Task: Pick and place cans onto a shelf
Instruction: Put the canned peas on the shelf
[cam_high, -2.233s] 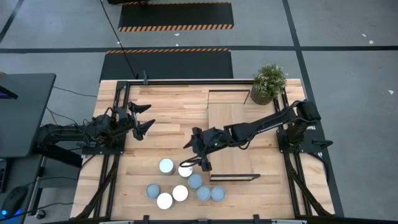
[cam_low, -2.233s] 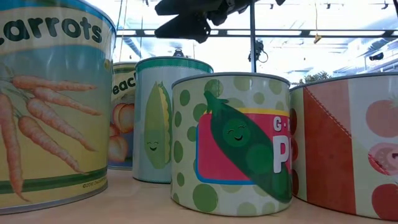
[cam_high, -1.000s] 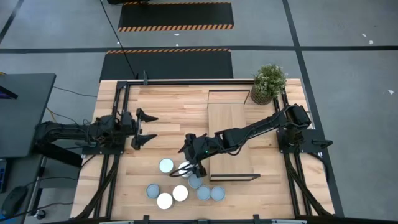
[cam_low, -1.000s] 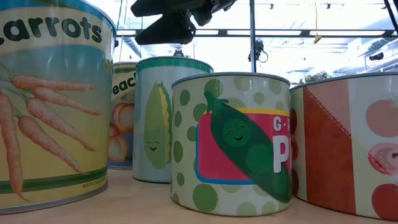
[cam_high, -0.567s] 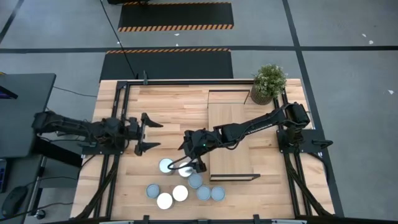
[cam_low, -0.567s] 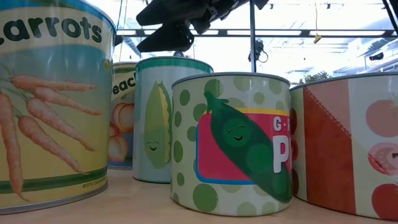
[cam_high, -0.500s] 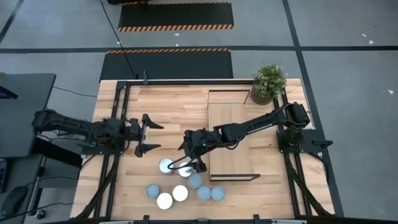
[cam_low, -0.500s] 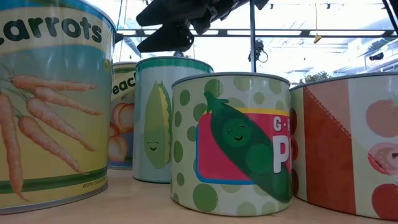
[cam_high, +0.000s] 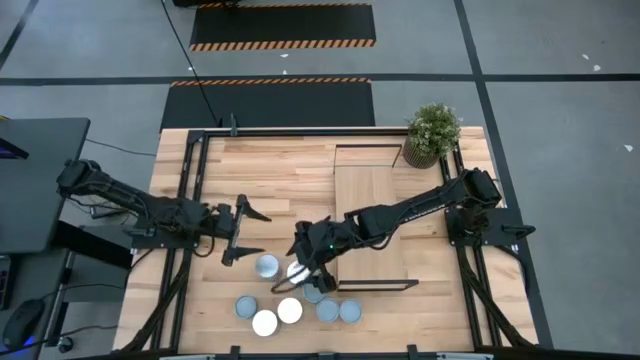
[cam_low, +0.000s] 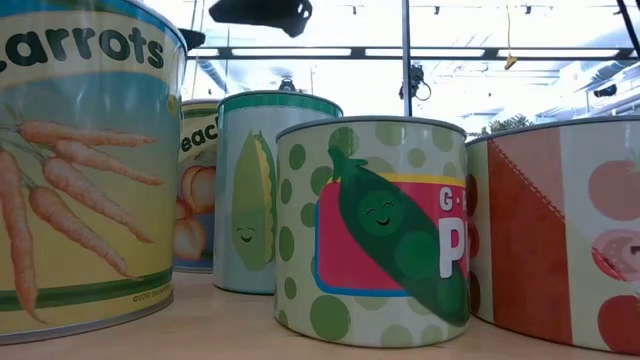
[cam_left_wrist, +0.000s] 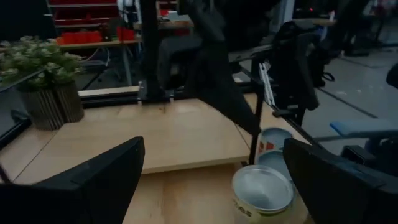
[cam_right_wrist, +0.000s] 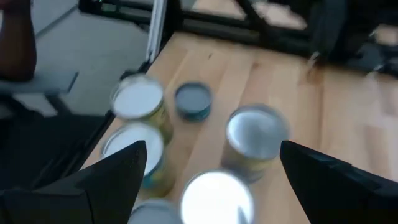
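Observation:
Several cans with pale round tops stand upright in a cluster near the table's near edge (cam_high: 290, 310); up close their printed labels show in the low view (cam_low: 372, 235). The shelf (cam_high: 372, 215) is a light-wood board with a dark frame at its near end, lying right of the cans. My right gripper (cam_high: 304, 278) is open above the far part of the cluster, with can tops (cam_right_wrist: 257, 129) below and between its fingers. My left gripper (cam_high: 252, 234) is open and empty, just left of and beyond the cluster, facing a can (cam_left_wrist: 262, 190).
A potted green plant (cam_high: 432, 133) stands at the table's far right corner, beyond the shelf. Dark metal frame rails (cam_high: 190, 190) run along the table's left and right sides. Bare wood lies between the cans and the far edge.
My left gripper has reached toward the table's right and near edges, closing on the cans, and stays open. My right gripper has shifted a little toward the near edge, over the cluster. The cans have not moved.

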